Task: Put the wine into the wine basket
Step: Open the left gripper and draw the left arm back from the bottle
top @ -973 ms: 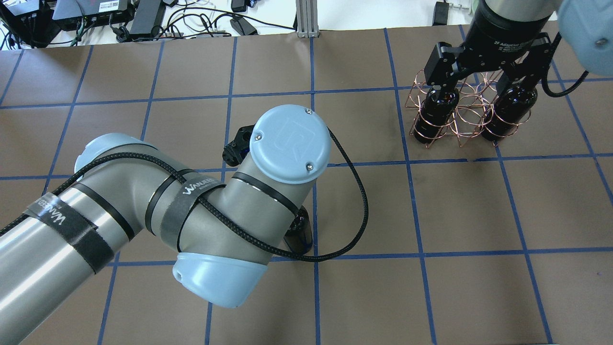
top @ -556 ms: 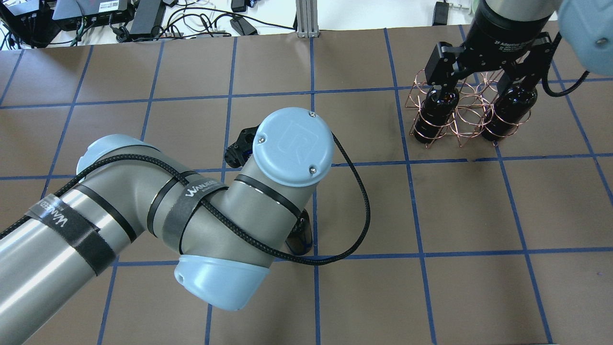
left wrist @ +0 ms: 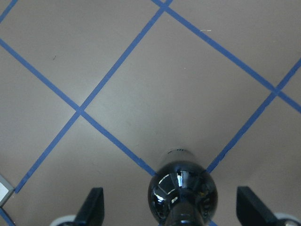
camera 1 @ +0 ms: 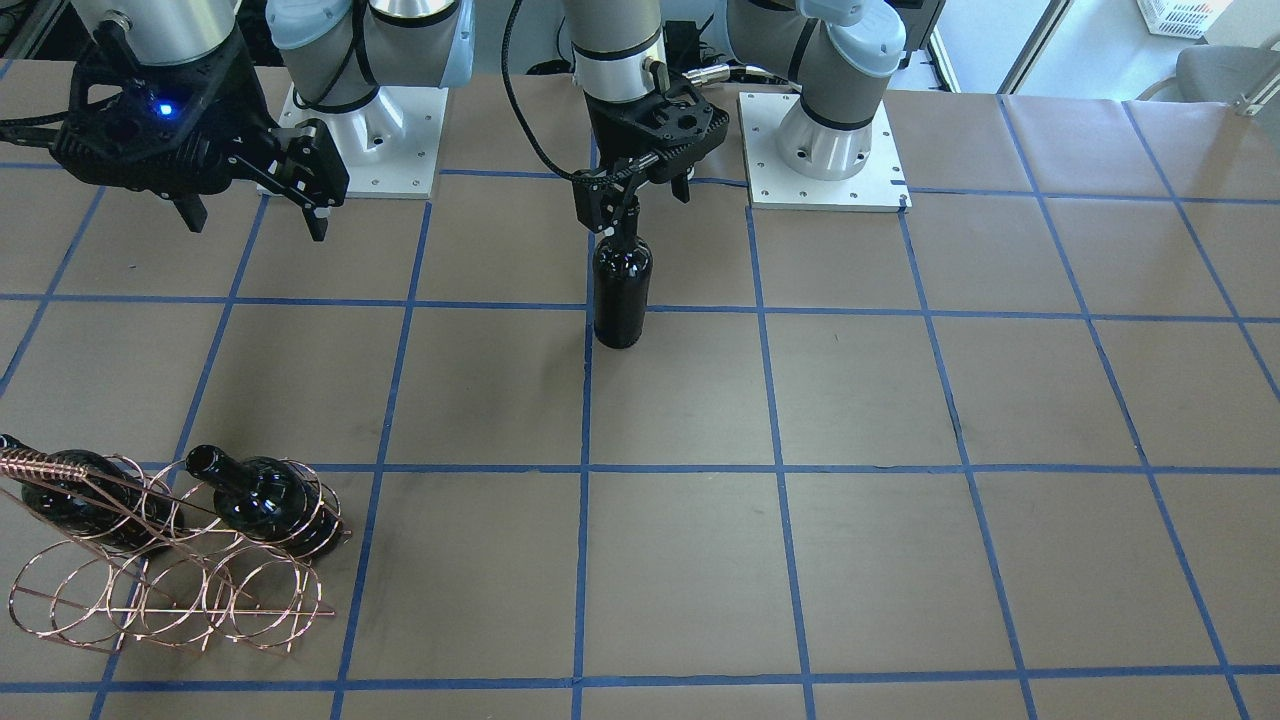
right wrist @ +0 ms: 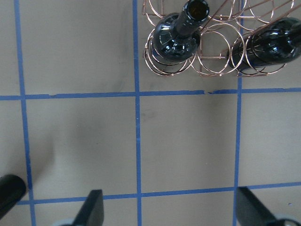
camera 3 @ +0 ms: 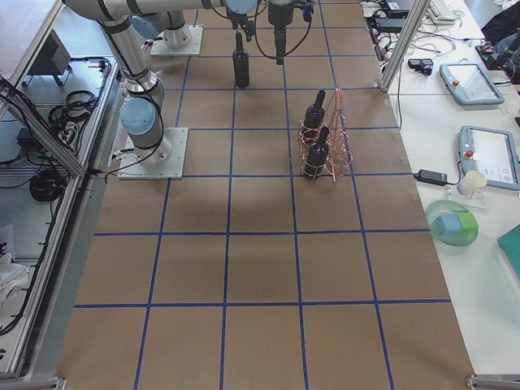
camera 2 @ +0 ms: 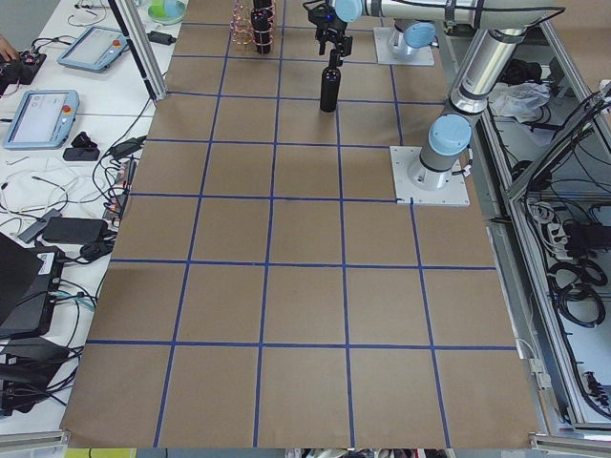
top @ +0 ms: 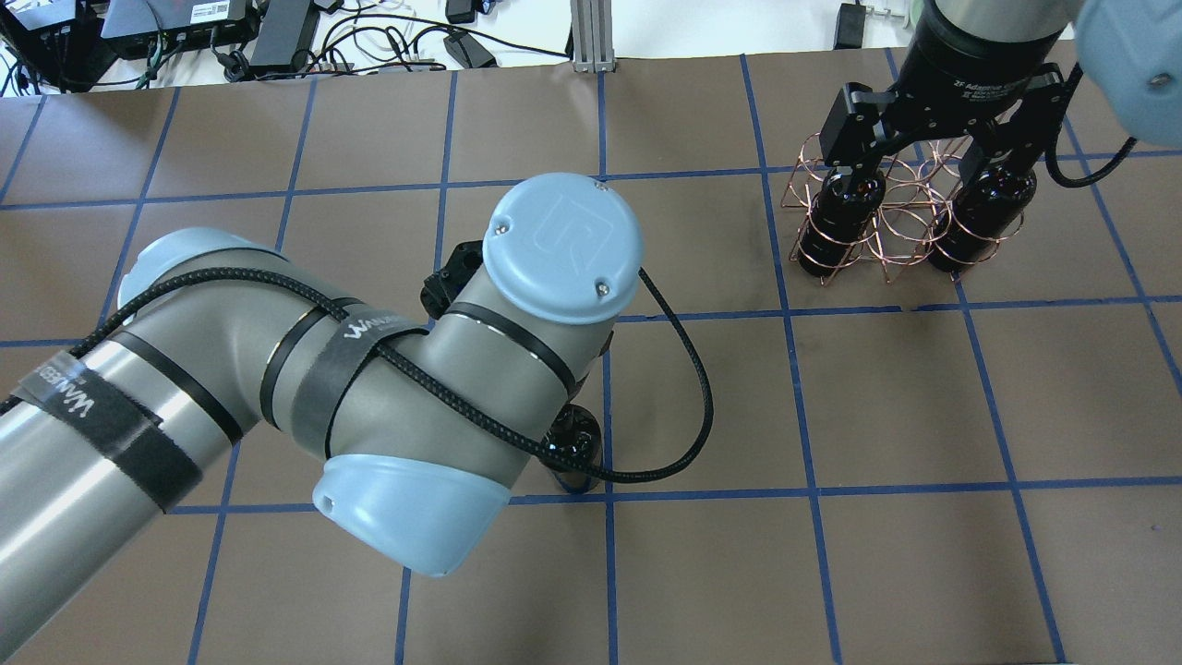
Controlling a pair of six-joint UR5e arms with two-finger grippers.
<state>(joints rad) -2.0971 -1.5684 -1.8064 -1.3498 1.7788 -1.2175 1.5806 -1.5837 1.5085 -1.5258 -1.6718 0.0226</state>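
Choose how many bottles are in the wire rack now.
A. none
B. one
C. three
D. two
D: the rack holds the bottle at its end and the bottle under its handle; the third bottle stands apart, below the left gripper.

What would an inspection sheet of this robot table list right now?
Surface: brown table, blue tape grid.
Job's things: wine basket holds two bottles; third wine bottle stands upright, apart from it.
Clutter: nothing seen.
Grippers: left gripper open around that bottle's neck; right gripper open, empty.
Cables: black cable loops off left arm.
Surroundings: electronics and cords past table's far edge; tablets on side bench.
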